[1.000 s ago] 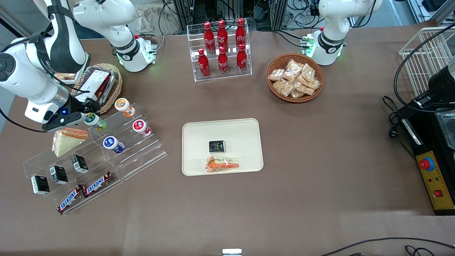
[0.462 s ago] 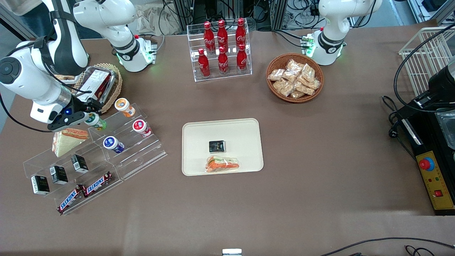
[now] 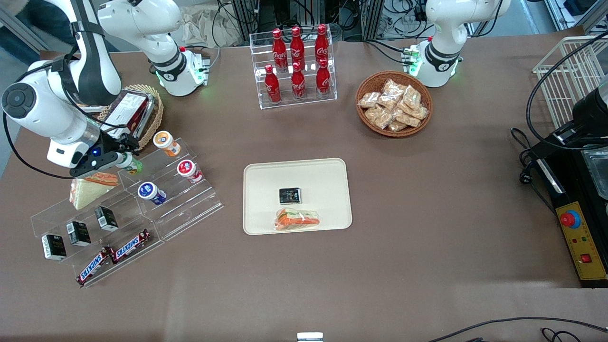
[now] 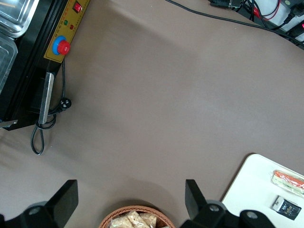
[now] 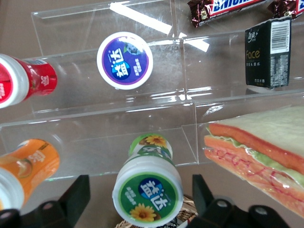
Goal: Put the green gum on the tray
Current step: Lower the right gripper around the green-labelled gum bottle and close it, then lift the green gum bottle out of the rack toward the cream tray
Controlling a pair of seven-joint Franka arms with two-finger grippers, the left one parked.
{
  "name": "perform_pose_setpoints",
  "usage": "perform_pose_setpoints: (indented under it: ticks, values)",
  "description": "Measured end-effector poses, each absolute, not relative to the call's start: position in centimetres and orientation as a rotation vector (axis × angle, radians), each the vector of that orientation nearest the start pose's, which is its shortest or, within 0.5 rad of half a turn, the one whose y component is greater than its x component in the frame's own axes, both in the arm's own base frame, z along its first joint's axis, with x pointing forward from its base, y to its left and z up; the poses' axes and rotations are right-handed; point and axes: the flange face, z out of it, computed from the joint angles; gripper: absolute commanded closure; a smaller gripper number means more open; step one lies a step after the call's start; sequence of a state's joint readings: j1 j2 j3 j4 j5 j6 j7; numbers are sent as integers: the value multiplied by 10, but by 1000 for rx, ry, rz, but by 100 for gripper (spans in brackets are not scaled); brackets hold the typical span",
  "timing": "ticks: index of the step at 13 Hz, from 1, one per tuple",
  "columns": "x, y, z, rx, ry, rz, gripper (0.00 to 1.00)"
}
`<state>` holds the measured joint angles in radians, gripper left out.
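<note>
The green gum (image 3: 131, 164) lies on the upper step of a clear acrylic rack (image 3: 180, 204), its white-and-green lid toward my gripper. My right gripper (image 3: 121, 156) is at the lid, open, with one finger on each side and a gap between each finger and the bottle. In the right wrist view the green gum (image 5: 148, 186) sits between the two dark fingers (image 5: 76, 195) of the gripper (image 5: 139, 190). The cream tray (image 3: 266, 173) lies mid-table, nearer the front camera, holding a black packet (image 3: 289, 195) and a wrapped sandwich (image 3: 297, 220).
Orange-lidded (image 3: 165, 141), red-lidded (image 3: 188, 170) and blue-lidded (image 3: 150, 192) gum bottles share the rack. A wrapped sandwich (image 3: 88, 187), black boxes (image 3: 78, 232) and Snickers bars (image 3: 114, 254) lie beside them. A wicker basket (image 3: 152, 107) stands by the gripper. A cola rack (image 3: 297, 66) and snack basket (image 3: 394, 104) stand farther off.
My gripper has moved closer to the green gum, and its fingers now straddle the lid. The gum has not moved.
</note>
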<state>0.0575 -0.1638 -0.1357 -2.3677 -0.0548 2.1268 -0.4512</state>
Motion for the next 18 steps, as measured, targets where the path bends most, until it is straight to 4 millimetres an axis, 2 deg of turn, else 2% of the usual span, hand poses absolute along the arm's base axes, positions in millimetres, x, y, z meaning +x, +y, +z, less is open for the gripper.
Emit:
perform_pose_setpoints:
  ticks: [2, 4, 6, 12, 14, 16, 18]
  values:
    - [466, -39, 380, -3074, -655, 139, 40]
    - [466, -39, 378, -3066, -686, 144, 52]
    - [466, -39, 378, -3060, -709, 143, 60]
    - [469, -40, 384, -3057, -744, 119, 60]
    - [475, -39, 400, -3063, -750, 87, 60]
    - [485, -33, 429, -3064, -761, 80, 60]
    - [492, -19, 455, -3071, -738, 89, 60]
